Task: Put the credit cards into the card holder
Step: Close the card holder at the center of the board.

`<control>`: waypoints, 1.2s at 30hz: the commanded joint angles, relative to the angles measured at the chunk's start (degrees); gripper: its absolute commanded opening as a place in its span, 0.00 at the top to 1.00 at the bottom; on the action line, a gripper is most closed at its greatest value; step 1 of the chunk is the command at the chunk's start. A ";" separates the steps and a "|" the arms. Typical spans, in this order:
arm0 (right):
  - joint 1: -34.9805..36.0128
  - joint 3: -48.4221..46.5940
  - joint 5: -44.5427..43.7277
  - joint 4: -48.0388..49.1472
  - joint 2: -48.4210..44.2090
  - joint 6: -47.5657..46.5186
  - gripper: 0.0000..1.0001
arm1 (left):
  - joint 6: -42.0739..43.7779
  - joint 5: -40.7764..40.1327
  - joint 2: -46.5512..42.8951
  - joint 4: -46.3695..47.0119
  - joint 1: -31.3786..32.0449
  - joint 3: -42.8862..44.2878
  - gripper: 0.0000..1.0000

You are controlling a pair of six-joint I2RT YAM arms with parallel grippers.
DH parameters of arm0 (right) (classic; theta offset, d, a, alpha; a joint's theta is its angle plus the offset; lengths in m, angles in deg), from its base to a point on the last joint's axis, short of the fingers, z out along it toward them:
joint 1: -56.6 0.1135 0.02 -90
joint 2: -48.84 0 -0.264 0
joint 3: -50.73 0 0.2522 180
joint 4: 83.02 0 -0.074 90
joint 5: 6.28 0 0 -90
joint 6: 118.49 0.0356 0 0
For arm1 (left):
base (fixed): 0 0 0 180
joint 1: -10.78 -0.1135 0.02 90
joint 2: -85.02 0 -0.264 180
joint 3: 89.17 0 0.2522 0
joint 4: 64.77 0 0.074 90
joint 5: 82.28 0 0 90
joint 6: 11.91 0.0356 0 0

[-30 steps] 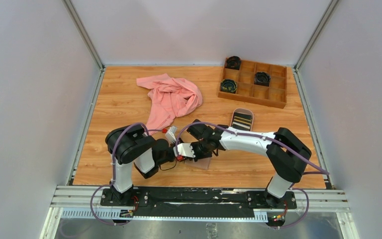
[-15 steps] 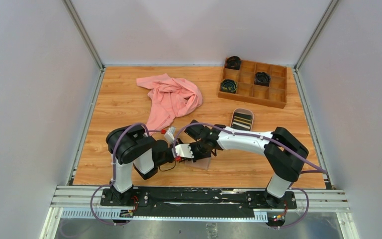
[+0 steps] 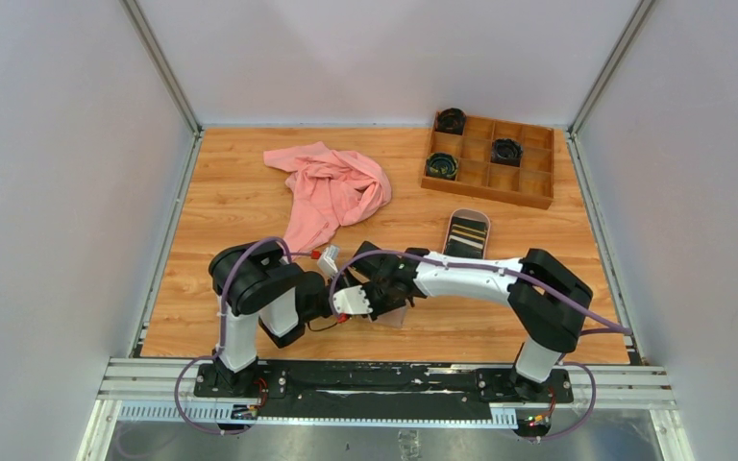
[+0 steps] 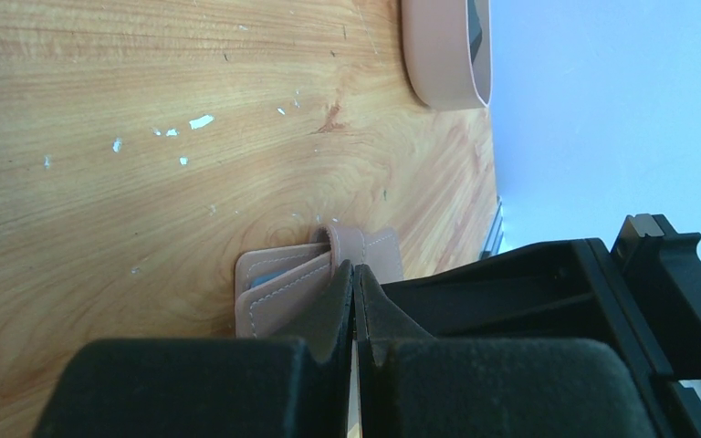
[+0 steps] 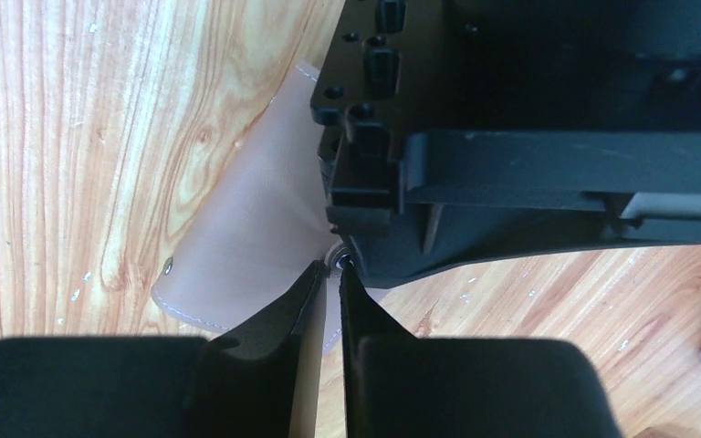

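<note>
Tan card holder (image 3: 391, 315) lying on the desk (image 3: 231, 211) front-left of the oval tray (image 3: 466, 210), striped credit cards (image 3: 468, 232) sitting inside that tray, left pincer (image 4: 354, 274) pressing together at the holder's edge, right pincer (image 5: 330, 269) showing a slit, grip impossible to tell

right claw (image 5: 329, 269): tips nearly together | at tan card holder (image 5: 246, 246) edge | black arm housing (image 5: 529, 137) overlapping holder | wood table (image 5: 73, 137)

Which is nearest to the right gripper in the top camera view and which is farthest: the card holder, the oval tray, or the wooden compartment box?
Measured from the right gripper, as the top view shows it:
1. Card holder: right at the fingertips, near the front of the table.
2. Oval tray: farther back and to the right.
3. Wooden compartment box: farthest, in the back right corner.
</note>
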 commanded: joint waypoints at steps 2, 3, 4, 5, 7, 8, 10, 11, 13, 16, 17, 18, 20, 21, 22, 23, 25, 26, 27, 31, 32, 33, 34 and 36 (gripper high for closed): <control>3.24 2.92 2.55 -2.25 5.06 -0.94 0.88 | 1.01 3.81 4.05 -8.41 3.13 -2.34 1.00; 3.79 3.09 2.32 -2.27 5.18 -1.13 0.88 | 0.91 3.78 4.26 -7.81 3.29 -2.53 1.00; 4.45 3.21 2.11 -2.27 5.37 -1.24 0.88 | 0.80 3.83 4.51 -7.23 3.39 -2.66 1.00; 4.82 3.13 2.09 -2.46 5.54 -1.32 0.88 | 0.80 3.85 4.66 -6.68 3.43 -2.90 1.00; 5.12 2.96 2.76 -2.99 5.73 -1.51 0.88 | 0.79 3.85 5.05 -5.64 3.52 -3.37 1.00; 5.29 3.06 3.16 -3.31 5.73 -1.78 0.88 | 0.75 3.89 5.31 -4.98 3.53 -3.62 1.00; 5.45 2.96 4.12 -3.97 6.10 -2.00 0.88 | 0.78 4.00 5.75 -4.01 3.53 -3.99 1.00; 5.46 2.66 4.49 -4.67 6.69 -2.04 0.88 | 0.84 4.08 6.02 -3.75 3.53 -4.03 1.00; 5.45 2.13 4.91 -5.60 7.54 -2.05 0.88 | 0.88 4.34 6.35 -3.27 3.52 -4.11 1.00; 5.45 1.40 6.91 -7.28 8.53 -1.88 0.87 | 0.80 4.33 6.77 -2.80 3.61 -4.41 1.00; 5.43 1.06 7.66 -7.95 8.81 -1.84 0.87 | 0.80 4.30 6.90 -2.83 3.62 -4.55 1.00; 5.45 0.91 8.05 -8.35 9.07 -1.87 0.87 | 0.80 4.20 6.97 -2.75 3.59 -4.66 1.00; 5.14 0.70 7.40 -8.38 9.47 -1.65 0.87 | 0.63 4.16 7.12 -2.22 3.62 -5.04 1.00; 4.74 0.28 7.46 -8.67 9.40 -1.49 0.87 | 0.54 4.08 7.26 -1.95 3.62 -5.19 1.00; 3.97 -0.07 7.74 -8.97 9.03 -1.29 0.85 | 0.52 4.09 7.26 -1.79 3.62 -5.11 1.00; 3.15 -0.36 8.25 -9.11 8.21 -0.89 0.82 | 0.53 4.11 7.26 -1.77 3.62 -5.02 1.00; 0.89 -0.93 9.49 -9.29 5.86 0.15 0.72 | 0.50 4.17 7.24 -1.83 3.62 -4.87 1.00; -0.28 -1.11 10.35 -9.34 4.51 0.57 0.68 | 0.41 4.13 7.24 -1.93 3.62 -4.76 1.00; -1.57 -1.22 11.09 -9.46 2.99 0.85 0.63 | 0.43 4.07 7.25 -2.02 3.62 -4.69 1.00; -6.01 -0.36 14.98 -9.72 -2.88 1.25 0.51 | 0.42 3.49 7.17 -2.23 3.60 -4.77 1.00; -7.05 -0.10 15.79 -9.78 -3.90 1.17 0.49 | 0.43 3.47 7.02 -2.34 3.55 -4.72 1.00; -7.97 0.17 16.69 -9.93 -4.86 0.95 0.48 | 0.45 3.30 6.94 -2.35 3.54 -4.69 1.00; -8.81 0.33 17.32 -10.21 -5.57 0.57 0.47 | 0.45 3.30 6.77 -2.35 3.53 -4.57 1.00; -10.24 0.44 18.14 -10.92 -6.90 -0.20 0.45 | 0.43 3.32 6.07 -2.83 3.53 -4.37 1.00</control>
